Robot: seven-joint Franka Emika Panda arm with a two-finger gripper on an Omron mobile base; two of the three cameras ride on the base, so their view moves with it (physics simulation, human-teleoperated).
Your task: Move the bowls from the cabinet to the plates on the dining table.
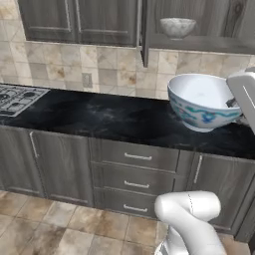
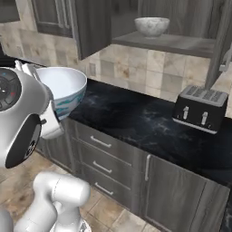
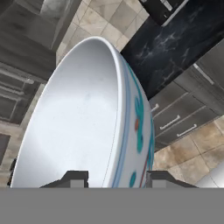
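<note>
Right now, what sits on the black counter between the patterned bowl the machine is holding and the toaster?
Nothing: in the right base view the counter is bare marble between the patterned bowl and the toaster.

Two base views sharing counter and cabinet; hand view close-up.

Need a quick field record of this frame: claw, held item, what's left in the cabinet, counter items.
claw: shut on patterned bowl, one finger inside the rim, one outside
patterned bowl: white with blue-teal pattern, held above the black counter, a little tilted
marbled bowl: upright on the cabinet shelf
cabinet door: open
toaster: black, on the counter, below the shelf's right end
stove: at the counter's left end
plates: none in these views
</note>
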